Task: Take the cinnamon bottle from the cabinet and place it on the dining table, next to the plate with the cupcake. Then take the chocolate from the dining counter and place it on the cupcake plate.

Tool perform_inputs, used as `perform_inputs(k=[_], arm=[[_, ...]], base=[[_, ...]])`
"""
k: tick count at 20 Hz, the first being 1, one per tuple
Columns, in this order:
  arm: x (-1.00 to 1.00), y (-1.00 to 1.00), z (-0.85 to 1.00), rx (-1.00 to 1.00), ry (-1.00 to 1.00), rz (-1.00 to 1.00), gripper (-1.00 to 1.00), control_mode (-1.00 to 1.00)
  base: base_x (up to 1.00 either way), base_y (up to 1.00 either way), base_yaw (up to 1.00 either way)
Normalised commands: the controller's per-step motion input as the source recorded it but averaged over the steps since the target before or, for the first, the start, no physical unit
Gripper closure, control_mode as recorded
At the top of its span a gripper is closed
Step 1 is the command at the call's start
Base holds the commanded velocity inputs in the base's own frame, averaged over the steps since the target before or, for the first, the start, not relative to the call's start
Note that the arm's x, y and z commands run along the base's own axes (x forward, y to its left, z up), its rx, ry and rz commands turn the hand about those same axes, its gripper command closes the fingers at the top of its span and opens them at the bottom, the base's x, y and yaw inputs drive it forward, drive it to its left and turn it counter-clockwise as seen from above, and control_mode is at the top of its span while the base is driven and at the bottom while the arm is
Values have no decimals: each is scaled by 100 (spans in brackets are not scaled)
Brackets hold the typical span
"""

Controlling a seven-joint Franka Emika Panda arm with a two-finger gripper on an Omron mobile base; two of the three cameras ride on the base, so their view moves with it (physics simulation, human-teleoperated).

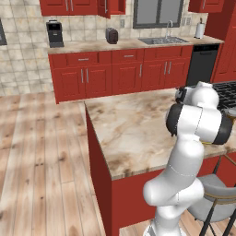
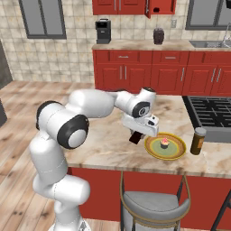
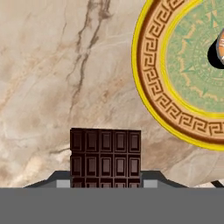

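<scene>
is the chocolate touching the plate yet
Apart. In the hand view bare marble shows between the chocolate and the plate rim.

Veined polished marble dining table [image 2: 108, 135], glossy patterned ceramic-looking plate [image 3: 175, 105], matt moulded chocolate [image 3: 105, 157], plank wood floor [image 1: 41, 156]

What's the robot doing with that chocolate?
The white robot arm's gripper is shut on the chocolate and holds it just above the dining table, close beside the plate. The cupcake sits on that plate, and the cinnamon bottle already stands on the marble next to it. The chocolate is not on the plate yet, so that looks like the next stop.
</scene>
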Motion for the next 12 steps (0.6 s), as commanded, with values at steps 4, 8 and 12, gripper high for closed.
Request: perform_inputs(k=[4,8,12], arm=[[0,-16,-14,-28,0,-11,100,-100],[5,-19,-21,-24,-2,-7,100,-100],[6,-12,-21,-22,-11,-3,100,-100]], base=[[0,0,0],[0,0,0],[0,0,0]])
